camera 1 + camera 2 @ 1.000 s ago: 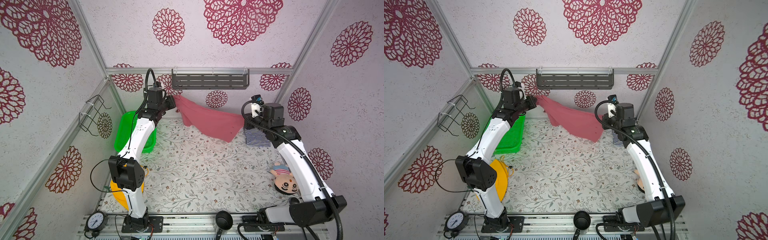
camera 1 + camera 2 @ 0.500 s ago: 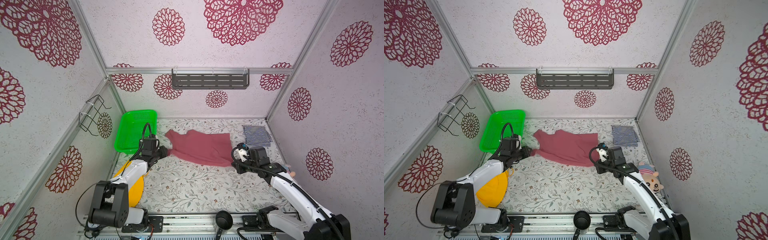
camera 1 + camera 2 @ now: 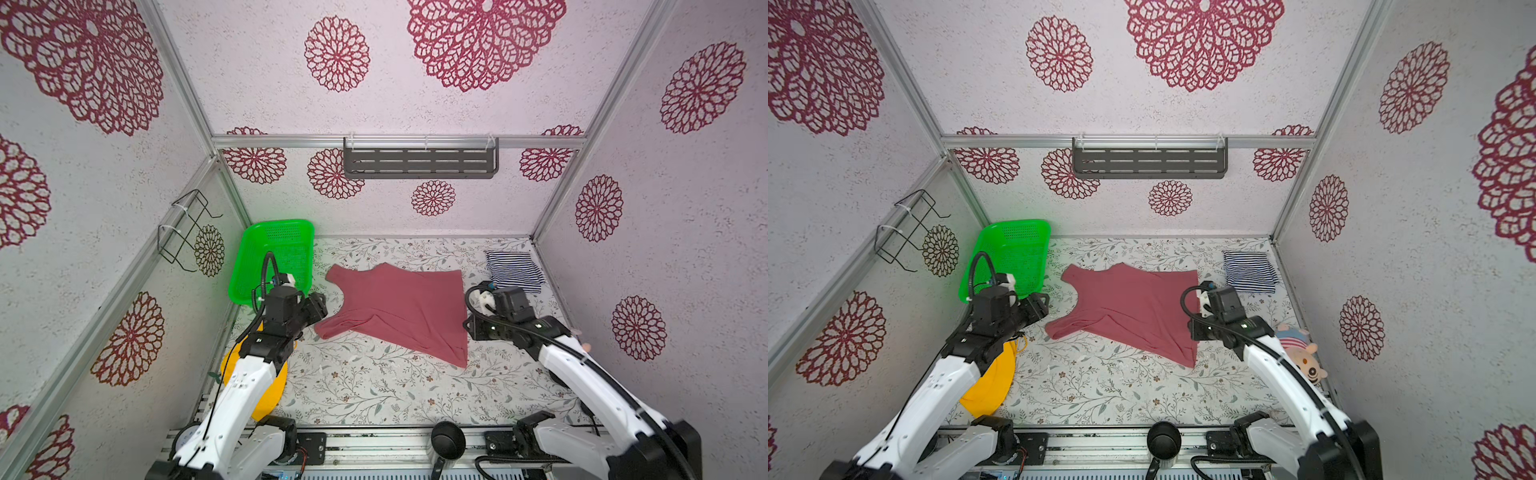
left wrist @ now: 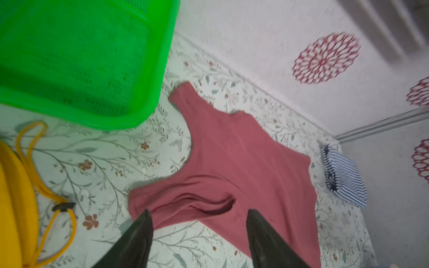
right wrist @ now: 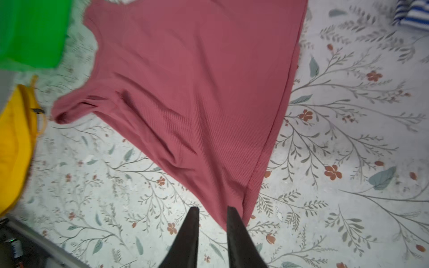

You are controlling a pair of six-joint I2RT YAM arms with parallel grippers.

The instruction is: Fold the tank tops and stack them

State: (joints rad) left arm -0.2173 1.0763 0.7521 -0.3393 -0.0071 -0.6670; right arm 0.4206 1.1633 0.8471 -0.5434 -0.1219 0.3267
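The rose-red tank top [image 3: 399, 307] [image 3: 1133, 307] lies spread flat in the middle of the floral table, straps to the left and hem to the right. The striped tank top [image 3: 513, 270] [image 3: 1250, 270] sits folded at the back right corner. My left gripper [image 3: 320, 305] [image 4: 197, 212] hovers open just off the near strap [image 4: 185, 208], holding nothing. My right gripper [image 3: 471, 330] [image 5: 212, 208] stands by the near hem corner [image 5: 234, 208], jaws a narrow gap apart, with no cloth pinched between them.
A green basket [image 3: 270, 257] stands at the back left. A yellow hat [image 3: 266, 390] lies under my left arm. A plush toy [image 3: 1302, 357] rests by the right wall. A grey shelf [image 3: 419, 158] hangs on the back wall, and a wire rack [image 3: 183, 232] on the left wall.
Both grippers carried the red top down and forward from the back wall, laid it flat on the table and let go. The left jaws opened wide; the right ones only slightly.
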